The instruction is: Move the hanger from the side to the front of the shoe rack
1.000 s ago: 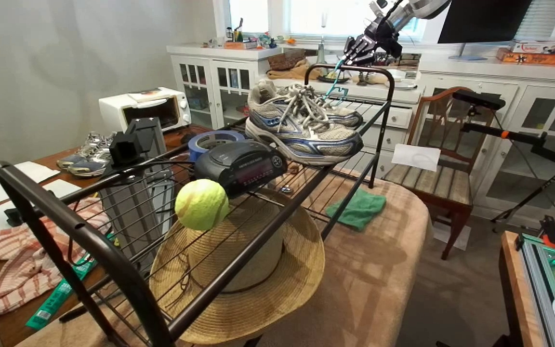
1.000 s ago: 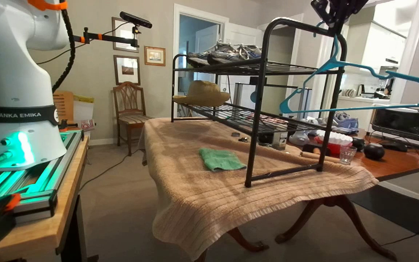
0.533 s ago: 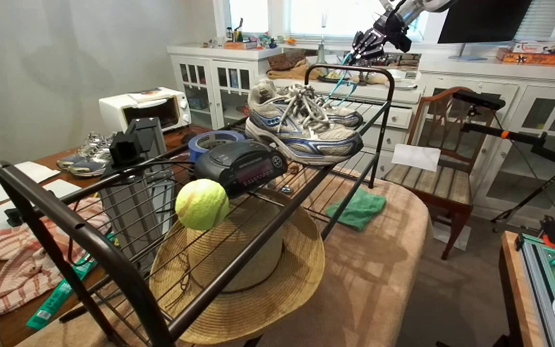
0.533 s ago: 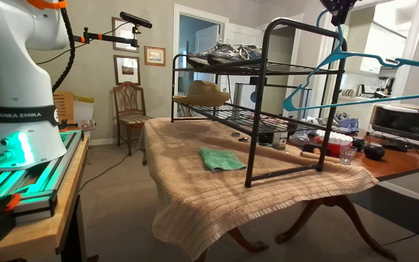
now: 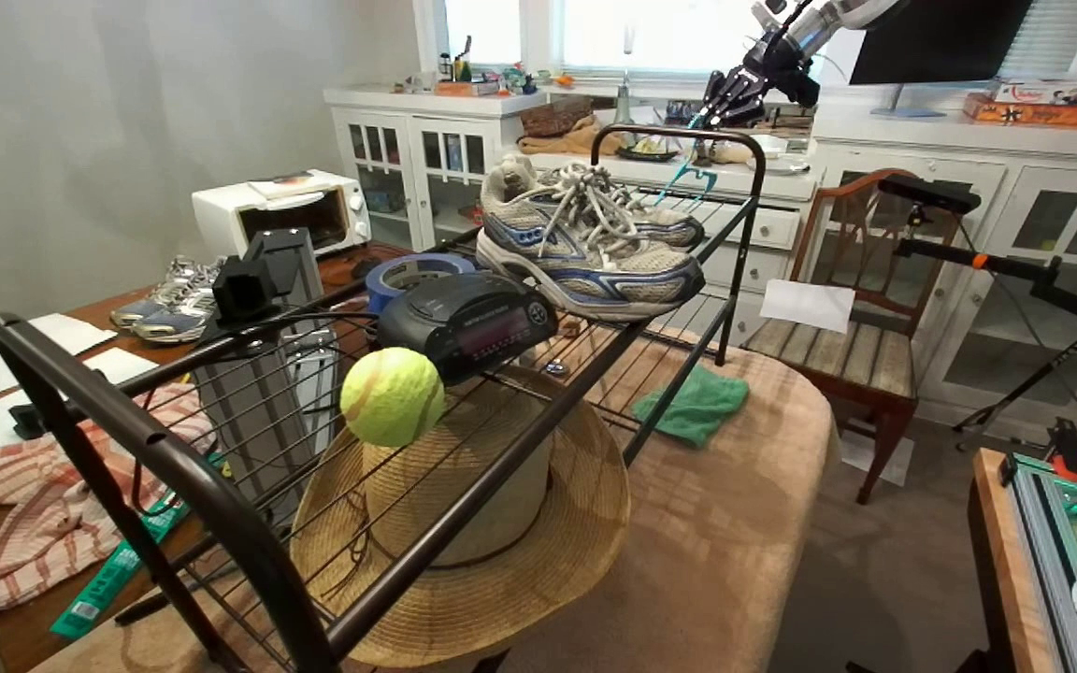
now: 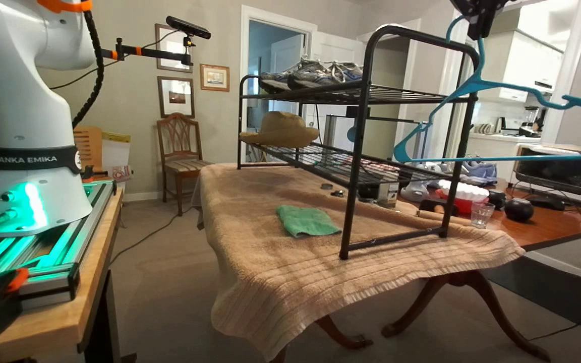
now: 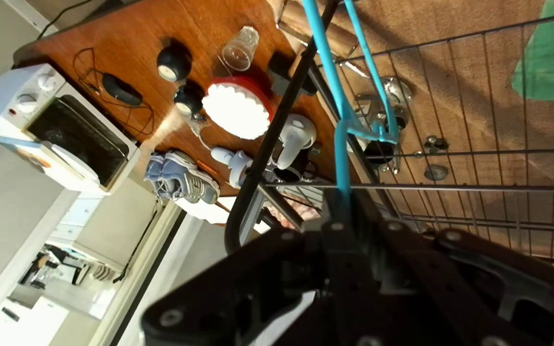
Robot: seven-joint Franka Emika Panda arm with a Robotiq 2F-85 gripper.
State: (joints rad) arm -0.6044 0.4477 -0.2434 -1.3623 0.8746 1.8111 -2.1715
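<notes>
Beside the shoe rack [image 6: 357, 151], near right in an exterior view, my gripper [image 6: 477, 34] is pinching the teal hanger [image 6: 475, 83] by its hook, probably so it is dangling free for carrying frontward.

I see a turquoise hanger [image 6: 476, 83] dangling below the gripper [image 6: 476, 33], hook pinched; the dark metal shoe rack [image 6: 358, 151] stands nearby.
</notes>
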